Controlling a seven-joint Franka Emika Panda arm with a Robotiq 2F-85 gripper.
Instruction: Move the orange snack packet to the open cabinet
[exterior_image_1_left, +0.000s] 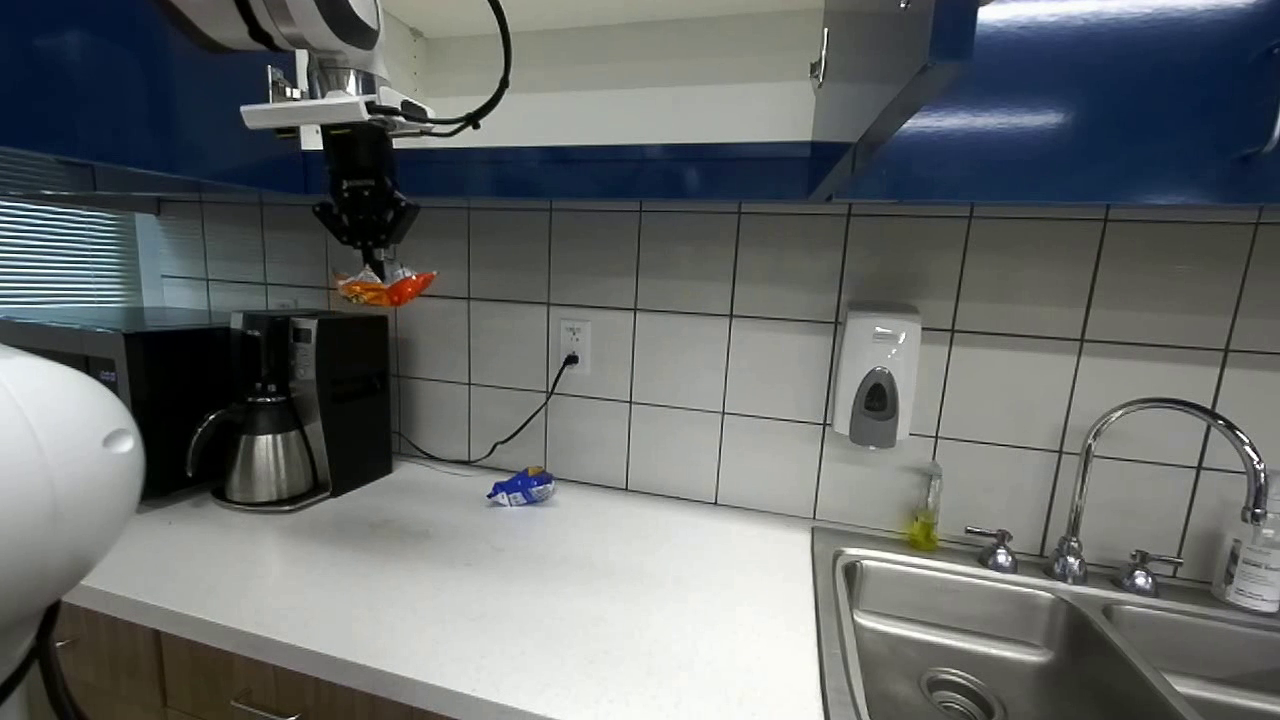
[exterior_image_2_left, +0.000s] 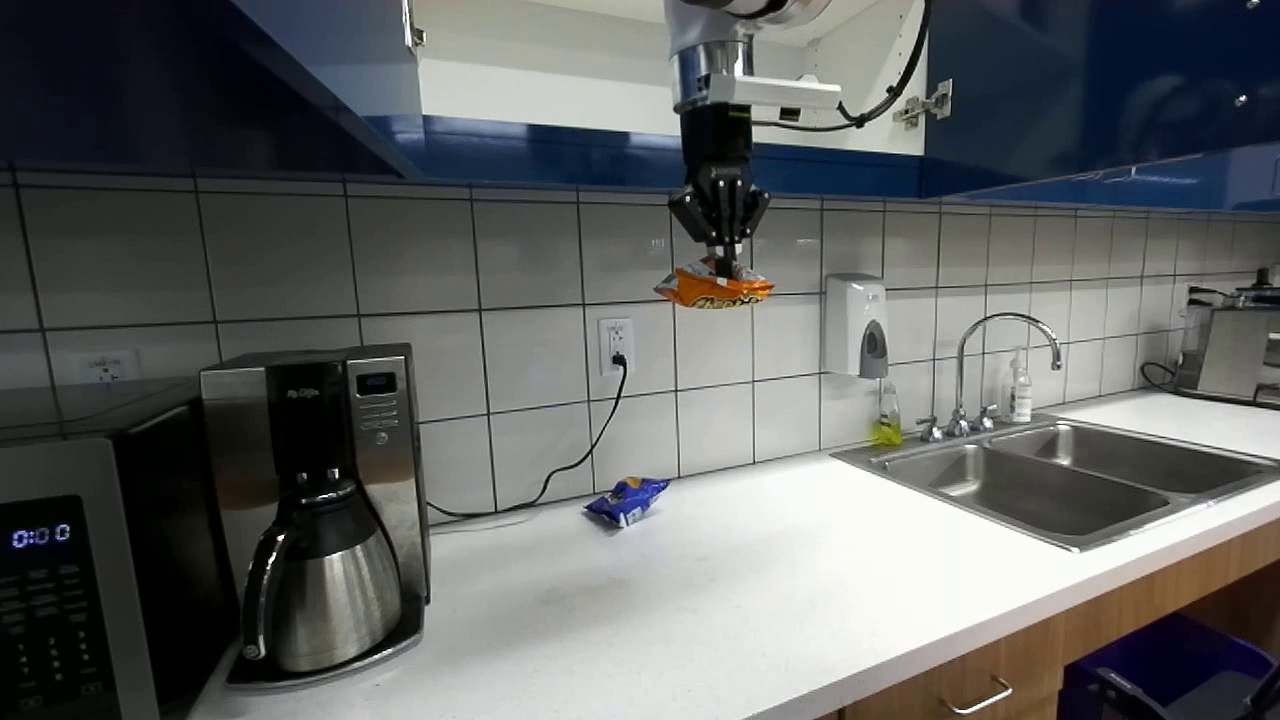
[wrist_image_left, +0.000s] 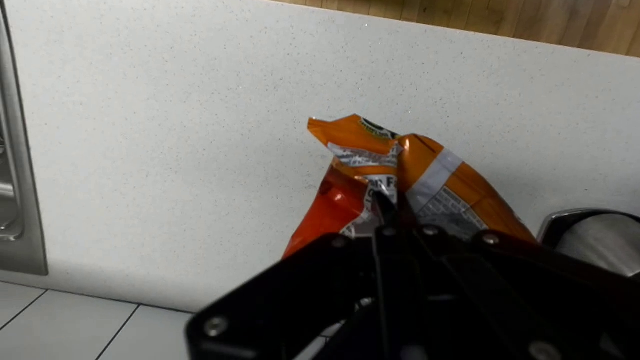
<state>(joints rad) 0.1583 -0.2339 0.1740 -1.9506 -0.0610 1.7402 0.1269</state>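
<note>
Orange packet (exterior_image_2_left: 708, 289) hangs over counter (exterior_image_2_left: 790, 580) bearing blue packet (exterior_image_2_left: 627, 501).

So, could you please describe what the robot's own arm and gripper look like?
The Franka arm has smooth, rounded white casings, with a silver metal collar and a white bracket near its end, where a black cable loops outside. The Robotiq gripper is black and angular, with jointed linkages, silvery screws and a pale marking too small to read.

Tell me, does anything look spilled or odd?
A faint tan mark on the counter near the coffee maker may be a stain; the microwave clock reads 0:00, perhaps unset. The orange packet creases where the end effector pinches it.
</note>
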